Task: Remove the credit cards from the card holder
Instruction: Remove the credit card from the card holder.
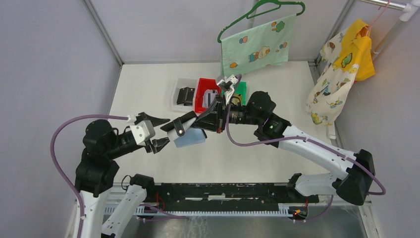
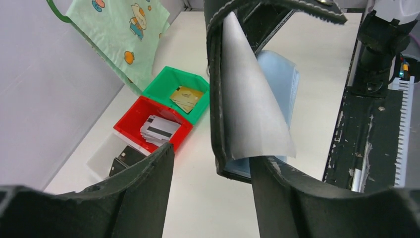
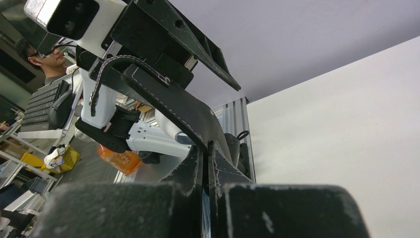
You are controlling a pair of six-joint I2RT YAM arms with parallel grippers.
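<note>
- The right claw is pinching tight on one edge of the black holder, holding it up above the bench at the centre of the top view.
- The holder is hanging open in the upper middle of the left wrist view. A pale grey sheet is curling off it, and a blue-tinted sleeve is showing behind.
- The left claw is standing wide, with its jaws reaching to either side of the holder's lower end. I cannot tell whether either finger is touching it.
- Whitish-grey cards are lying in the red bin, left of centre in the left wrist view.
- Tan-gold cards are lying in the green bin, which is sitting against the red bin just above it in that view.
- A clear bin is sitting against the red bin's lower-left side, holding a black object.
- A printed green cloth is hanging from a green hanger at the upper centre of the top view.
- Yellow patterned clothes are hanging at the upper right.
</note>
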